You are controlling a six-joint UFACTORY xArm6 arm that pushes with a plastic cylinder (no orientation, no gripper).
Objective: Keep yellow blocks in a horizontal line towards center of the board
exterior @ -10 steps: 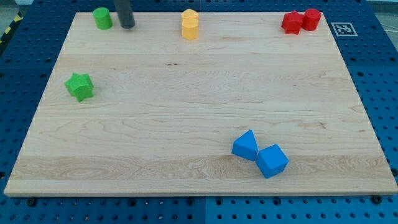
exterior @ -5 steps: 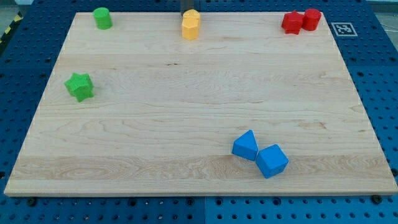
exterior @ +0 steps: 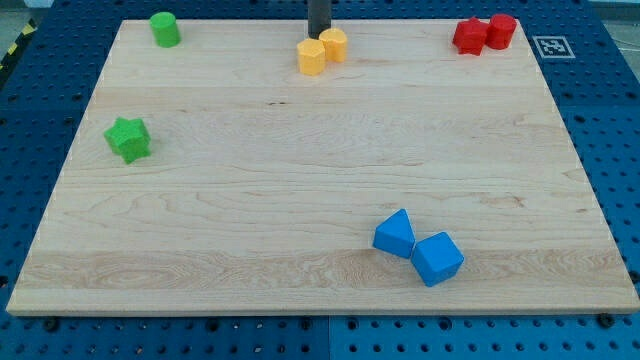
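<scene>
Two yellow blocks sit side by side near the view's top centre: a hexagonal one [exterior: 312,56] on the left and a rounder one [exterior: 334,44] touching it on the right, slightly higher. My tip [exterior: 318,37] is at the lower end of the dark rod, just behind the two yellow blocks, touching or nearly touching them where they meet.
A green cylinder [exterior: 165,29] is at the top left and a green star [exterior: 128,138] at the left. Two red blocks [exterior: 484,33] touch at the top right. Two blue blocks [exterior: 418,247] touch at the bottom right. The wooden board [exterior: 300,180] lies on a blue pegboard.
The rod moved right from beside the green cylinder to behind the yellow blocks. The yellow pair went from one above the other to side by side, shifted slightly down and right.
</scene>
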